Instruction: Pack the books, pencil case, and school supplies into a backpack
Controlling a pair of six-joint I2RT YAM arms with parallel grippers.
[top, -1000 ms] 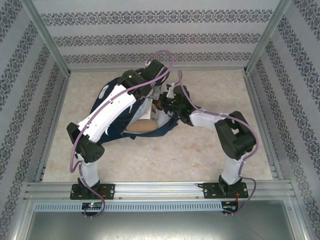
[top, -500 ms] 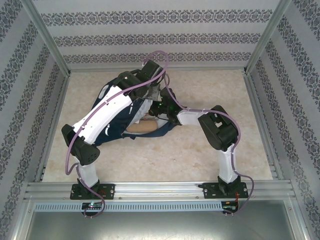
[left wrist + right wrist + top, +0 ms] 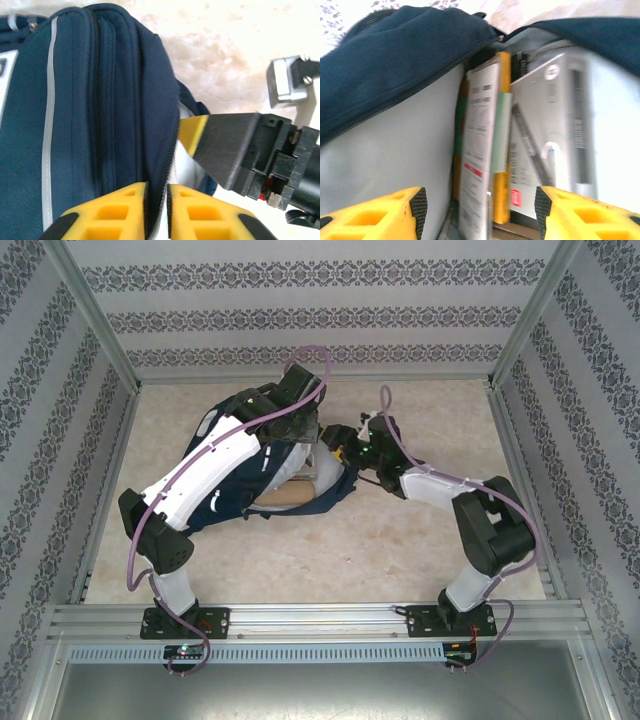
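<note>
While it lies on the table [image 3: 400,560], the backpack [image 3: 228,508] gapes at its mouth, a gripper either side.
You have grey box [image 3: 545,150], white packet [image 3: 477,150] and yellow book [image 3: 504,70] side by side inside; pencil case [image 3: 285,497] at its near edge. Left gripper [image 3: 156,192]: jaws nearly together, pinching rim fabric. Right gripper [image 3: 480,195]: jaws wide, holding nothing, facing the opening.
</note>
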